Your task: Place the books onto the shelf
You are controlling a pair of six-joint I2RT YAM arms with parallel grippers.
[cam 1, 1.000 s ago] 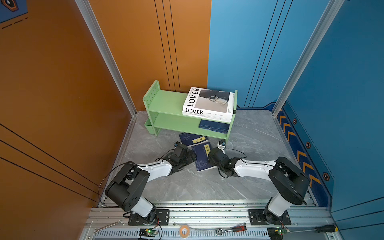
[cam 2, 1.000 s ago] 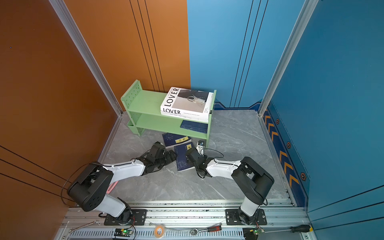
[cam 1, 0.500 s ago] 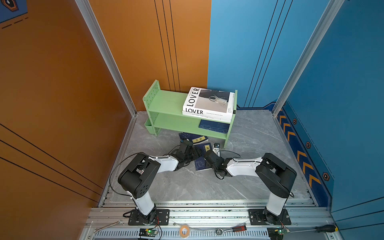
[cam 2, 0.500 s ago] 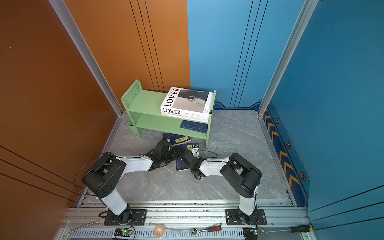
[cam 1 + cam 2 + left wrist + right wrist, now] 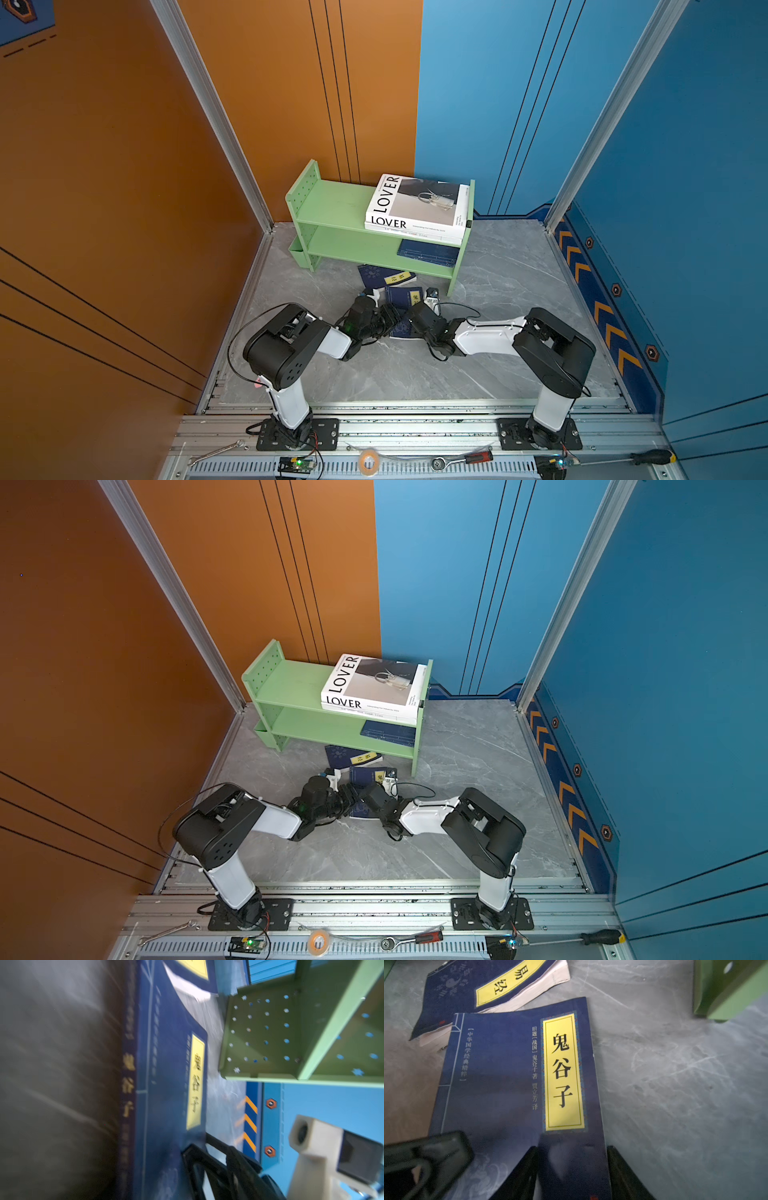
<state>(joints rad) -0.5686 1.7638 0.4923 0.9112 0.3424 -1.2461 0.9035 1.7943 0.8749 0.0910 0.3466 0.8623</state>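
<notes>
The green shelf (image 5: pixel 340 208) stands at the back. On its top tier the white "LOVER" book (image 5: pixel 415 203) lies on another white book. A navy book (image 5: pixel 428 252) lies on the lower tier. Two navy books lie on the floor in front: the farther (image 5: pixel 382 276), the nearer (image 5: pixel 508 1084). My right gripper (image 5: pixel 573 1169) is open at the nearer book's near end, one finger on the cover, the other on the floor past its edge. My left gripper (image 5: pixel 446 1147) rests on that book's near spine corner. Its jaws are partly open and closing.
Grey marble floor (image 5: pixel 498 282) is walled in orange on the left and blue on the right. The shelf's foot (image 5: pixel 720 1005) stands just beyond the nearer book. A wrench, tape roll and screwdrivers lie on the front rail (image 5: pixel 415 432).
Both grippers have come inward from the book's sides and now meet at the nearer navy book's near end. That book has turned and now lies straighter.
</notes>
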